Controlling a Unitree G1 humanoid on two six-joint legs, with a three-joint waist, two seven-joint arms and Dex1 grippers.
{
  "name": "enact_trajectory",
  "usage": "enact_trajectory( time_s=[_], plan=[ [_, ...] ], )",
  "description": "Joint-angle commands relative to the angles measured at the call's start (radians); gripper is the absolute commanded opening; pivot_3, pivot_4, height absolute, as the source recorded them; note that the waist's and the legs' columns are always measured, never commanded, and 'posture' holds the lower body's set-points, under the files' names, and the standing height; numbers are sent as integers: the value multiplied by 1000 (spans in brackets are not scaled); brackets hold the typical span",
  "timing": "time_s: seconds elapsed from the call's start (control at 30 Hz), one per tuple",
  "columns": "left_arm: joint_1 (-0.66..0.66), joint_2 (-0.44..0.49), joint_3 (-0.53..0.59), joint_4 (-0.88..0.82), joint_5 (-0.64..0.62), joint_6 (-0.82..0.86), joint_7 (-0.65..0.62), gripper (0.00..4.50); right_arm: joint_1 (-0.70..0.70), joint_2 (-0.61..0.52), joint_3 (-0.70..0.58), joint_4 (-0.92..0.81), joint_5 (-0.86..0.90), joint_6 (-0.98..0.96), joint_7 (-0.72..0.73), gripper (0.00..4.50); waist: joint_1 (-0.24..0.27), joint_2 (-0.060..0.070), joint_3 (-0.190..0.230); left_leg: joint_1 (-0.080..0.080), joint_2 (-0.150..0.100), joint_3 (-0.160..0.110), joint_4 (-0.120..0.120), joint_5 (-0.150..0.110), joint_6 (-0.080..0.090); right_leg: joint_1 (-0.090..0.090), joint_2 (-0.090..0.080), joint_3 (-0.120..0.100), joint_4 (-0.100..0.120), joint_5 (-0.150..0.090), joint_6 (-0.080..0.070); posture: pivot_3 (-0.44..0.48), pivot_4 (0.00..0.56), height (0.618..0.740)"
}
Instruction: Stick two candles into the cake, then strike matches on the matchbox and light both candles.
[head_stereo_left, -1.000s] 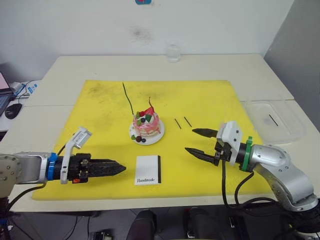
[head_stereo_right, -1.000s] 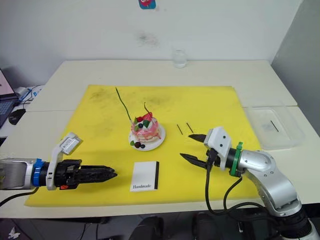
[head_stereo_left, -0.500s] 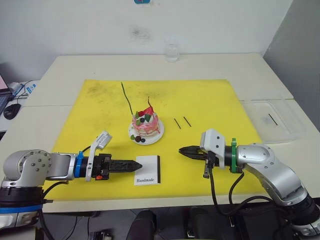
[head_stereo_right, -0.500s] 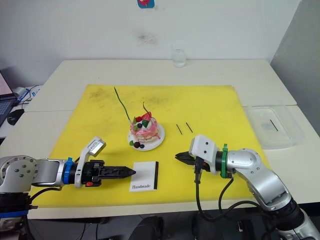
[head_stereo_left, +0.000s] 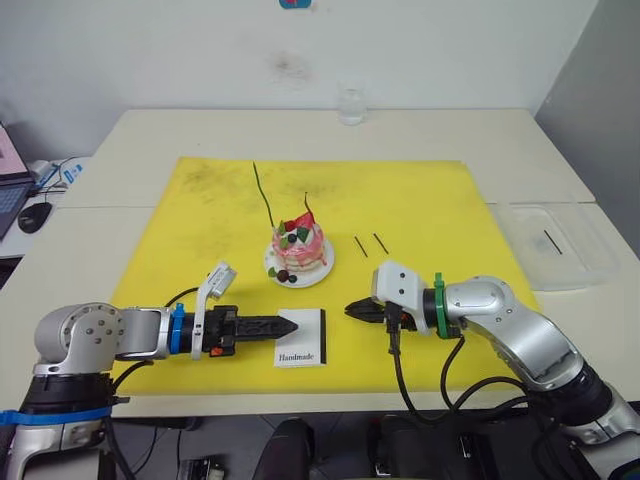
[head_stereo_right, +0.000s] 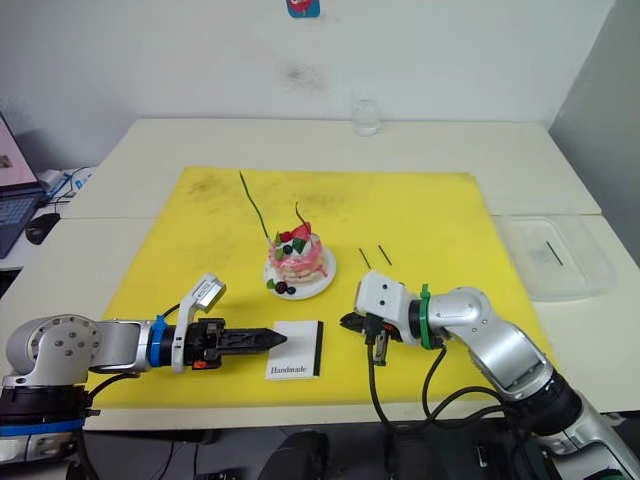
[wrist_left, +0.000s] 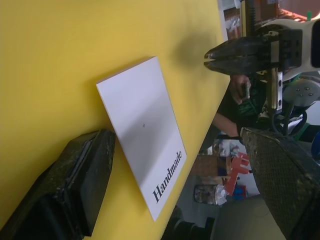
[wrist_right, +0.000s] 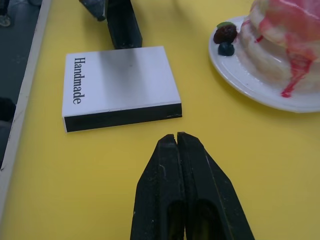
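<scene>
Grippers flank the flat white matchbox (head_stereo_left: 301, 336): left gripper (head_stereo_left: 287, 325) touching it, unreadable; right gripper (wrist_right: 176, 141) clenched empty, should steady it squarely.

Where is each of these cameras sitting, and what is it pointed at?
Left and right eye views: on the head, looking down over the yellow mat, cake and both arms.
Left wrist view: along the left gripper, open around the matchbox, facing the right gripper.
Right wrist view: along the shut right gripper, facing the matchbox's black strip.
All share the matchbox.
</scene>
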Motion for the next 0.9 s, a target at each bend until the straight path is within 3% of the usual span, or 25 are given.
enact_trajectory(
  time_s=[0.03, 0.3, 0.9],
  plan=[
    [26, -14, -7, -8, 16, 11, 22, 4500, -43, 50, 54, 36, -38, 10, -6, 39, -1, 0, 0, 0, 0, 0, 0, 0, 0, 0, 0, 0, 0, 0, 0, 0, 150, 740],
    [35, -37, -8, -12, 28, 14, 38, 4500, -64, 99, 117, 121, -95, 10, 11, 39, 1, 0, -1, 1, 0, 1, 0, 1, -1, 1, 0, 1, 0, 1, -1, 0, 150, 740],
    [66, -57, -17, -51, 40, 11, 59, 4500, -52, 198, 129, 179, -93, -95, 51, 39, 1, 1, -1, 3, -1, 0, 1, 1, -2, 4, -1, 0, -1, 1, 0, 0, 150, 740]
  ],
)
